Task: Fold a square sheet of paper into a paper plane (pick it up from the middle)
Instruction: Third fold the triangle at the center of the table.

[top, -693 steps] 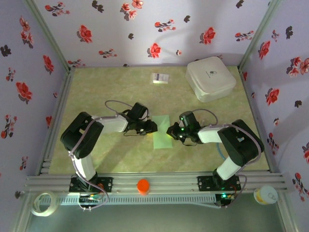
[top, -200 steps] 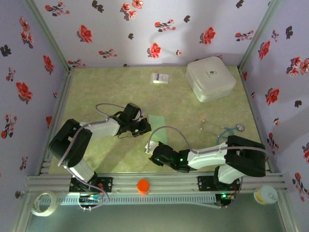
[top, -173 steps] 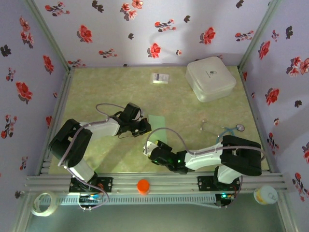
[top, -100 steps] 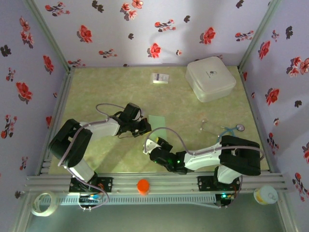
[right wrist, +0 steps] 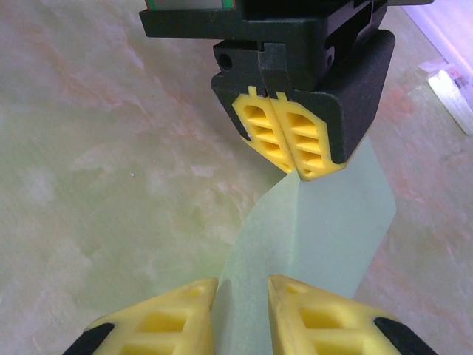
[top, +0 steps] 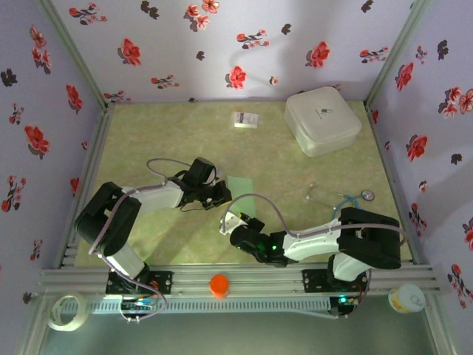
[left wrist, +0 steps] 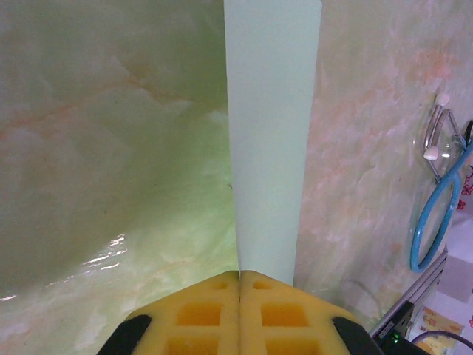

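Our left gripper (left wrist: pixel 239 275) pinches the square sheet of paper (left wrist: pixel 270 133) — long axis straight into the right gripper (right wrist: pixel 242 287) (jaws spread).

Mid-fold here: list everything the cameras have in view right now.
paper: one, pale green, folded strip, mid-table between the arms
box: one, white, far right of the table
card: one, white printed, far middle
stethoscope: one, blue tube, right of centre
knob: one, orange, near rail
tape roll: one, pale, near left corner
tub: one, whitish, near right corner
left fingers: yellow, shut on one long edge of the paper
right fingers: yellow, apart, paper running between them
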### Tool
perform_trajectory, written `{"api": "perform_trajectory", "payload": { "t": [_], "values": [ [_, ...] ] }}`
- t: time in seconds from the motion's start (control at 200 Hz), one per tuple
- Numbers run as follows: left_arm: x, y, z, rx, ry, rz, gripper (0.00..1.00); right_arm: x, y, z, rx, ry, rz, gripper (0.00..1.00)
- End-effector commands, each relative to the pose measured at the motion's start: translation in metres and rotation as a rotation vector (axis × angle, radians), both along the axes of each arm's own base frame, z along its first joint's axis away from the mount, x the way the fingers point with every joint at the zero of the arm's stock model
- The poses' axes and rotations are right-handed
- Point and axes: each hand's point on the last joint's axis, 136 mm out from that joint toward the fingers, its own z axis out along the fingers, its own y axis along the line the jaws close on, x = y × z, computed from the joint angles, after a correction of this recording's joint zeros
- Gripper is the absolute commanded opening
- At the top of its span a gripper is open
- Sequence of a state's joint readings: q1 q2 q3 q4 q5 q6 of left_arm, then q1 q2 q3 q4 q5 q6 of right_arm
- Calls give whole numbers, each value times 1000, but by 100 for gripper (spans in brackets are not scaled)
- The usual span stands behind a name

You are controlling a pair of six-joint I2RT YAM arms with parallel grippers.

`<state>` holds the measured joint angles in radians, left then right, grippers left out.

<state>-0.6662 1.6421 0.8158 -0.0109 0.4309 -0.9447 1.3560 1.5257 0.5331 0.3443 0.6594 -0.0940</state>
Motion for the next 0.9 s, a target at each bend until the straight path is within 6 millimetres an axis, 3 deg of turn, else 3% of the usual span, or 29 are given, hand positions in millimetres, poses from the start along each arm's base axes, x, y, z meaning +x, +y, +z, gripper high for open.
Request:
{"api": "perform_trajectory", "payload": {
  "t": [0.0,0.285,0.595,0.695,0.895],
  "values": [
    [-1,2,6,-18,-2,3,0,1,-2,6,34,-15,-27,22],
    [-1,2,7,-18,-3,4,0,2,-3,6,31,-17,-39,16],
    [-1,3,7,-13,-5,5,0,6,-7,7,45,-16,-80,0],
    [-1,5,7,-7,-7,6,0,5,-6,7,58,0,-76,0],
    [2,23,8,74,-32,43,23,-2,2,6,165,138,-32,0]
  ]
}}
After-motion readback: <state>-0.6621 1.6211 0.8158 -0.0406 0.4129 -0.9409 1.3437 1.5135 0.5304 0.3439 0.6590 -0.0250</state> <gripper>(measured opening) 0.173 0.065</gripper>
